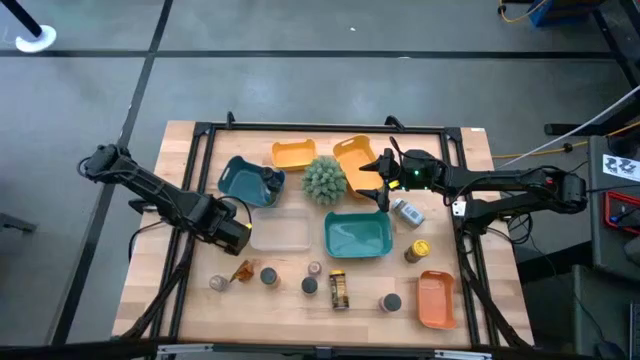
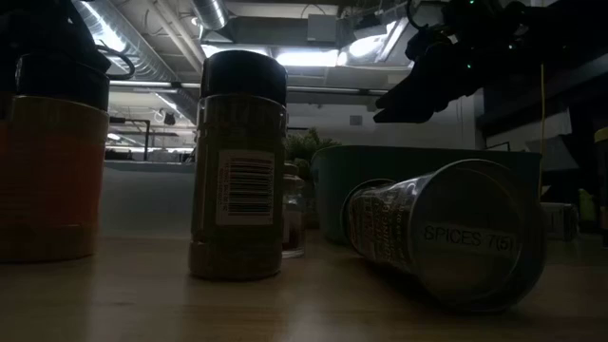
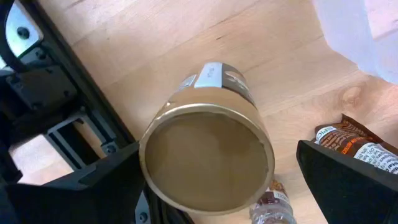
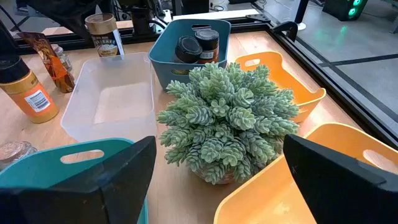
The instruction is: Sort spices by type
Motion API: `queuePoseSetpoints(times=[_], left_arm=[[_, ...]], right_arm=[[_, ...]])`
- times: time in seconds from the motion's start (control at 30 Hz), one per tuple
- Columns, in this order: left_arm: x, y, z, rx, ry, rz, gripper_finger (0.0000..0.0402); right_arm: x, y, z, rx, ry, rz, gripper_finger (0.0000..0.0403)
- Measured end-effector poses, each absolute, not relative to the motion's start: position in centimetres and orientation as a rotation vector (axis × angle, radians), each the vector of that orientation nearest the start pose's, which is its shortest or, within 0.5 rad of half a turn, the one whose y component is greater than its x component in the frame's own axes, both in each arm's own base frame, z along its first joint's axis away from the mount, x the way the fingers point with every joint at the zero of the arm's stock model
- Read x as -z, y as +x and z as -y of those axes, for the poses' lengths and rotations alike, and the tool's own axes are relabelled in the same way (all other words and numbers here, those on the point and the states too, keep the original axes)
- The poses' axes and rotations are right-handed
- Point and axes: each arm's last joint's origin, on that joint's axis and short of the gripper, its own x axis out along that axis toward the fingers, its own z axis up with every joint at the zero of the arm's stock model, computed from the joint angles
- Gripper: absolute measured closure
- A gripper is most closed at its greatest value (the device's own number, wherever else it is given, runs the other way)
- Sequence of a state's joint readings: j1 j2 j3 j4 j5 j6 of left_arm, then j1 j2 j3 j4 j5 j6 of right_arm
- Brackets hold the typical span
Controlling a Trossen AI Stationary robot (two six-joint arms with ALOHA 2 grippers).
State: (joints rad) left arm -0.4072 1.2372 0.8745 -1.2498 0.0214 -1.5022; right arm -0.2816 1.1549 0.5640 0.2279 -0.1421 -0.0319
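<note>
My left gripper (image 1: 238,235) is open at the left end of the clear tray (image 1: 282,232), pointing down over an upright tan jar (image 3: 208,155); its fingers stand on either side of the jar's top. The jar also shows in the right wrist view (image 4: 102,31). My right gripper (image 4: 214,180) is open and empty just to the right of the green spiky plant (image 1: 325,180). Dark-capped jars (image 4: 198,45) sit in the far teal tray (image 1: 245,180). Dark-capped spice jars, an amber packet (image 1: 242,271) and a lying jar (image 1: 339,290) rest along the near edge. My left gripper stands open around the tan jar's top end (image 3: 186,124), coming from above. One finger (image 3: 106,180) lies close beside the jar's wall; I cannot tell whether it touches. The other finger (image 3: 342,180) is apart from it. The jar stands on the table.
Two orange trays (image 1: 293,153) (image 1: 355,155) sit at the far side, a teal tray (image 1: 357,235) in the middle, another orange tray (image 1: 435,298) near right. A white-blue container (image 1: 407,211) lies beside it, a yellow-lidded jar (image 1: 417,250) nearby.
</note>
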Motion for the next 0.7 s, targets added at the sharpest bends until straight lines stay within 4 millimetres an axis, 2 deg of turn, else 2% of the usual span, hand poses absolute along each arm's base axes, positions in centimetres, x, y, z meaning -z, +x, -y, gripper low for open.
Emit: queuePoseSetpoints(times=[0.5, 0.7], left_arm=[[-21.67, 17.26, 7.48, -0.868, -0.782, -1.467, 0.0024], [-21.66, 17.35, 7.52, -0.86, -0.788, -1.461, 0.0063]], right_arm=[[-22.37, 23.19, 6.28, 0.132, 0.046, -0.36, 0.0052], [-22.33, 23.17, 6.28, 0.132, 0.047, -0.365, 0.0052]])
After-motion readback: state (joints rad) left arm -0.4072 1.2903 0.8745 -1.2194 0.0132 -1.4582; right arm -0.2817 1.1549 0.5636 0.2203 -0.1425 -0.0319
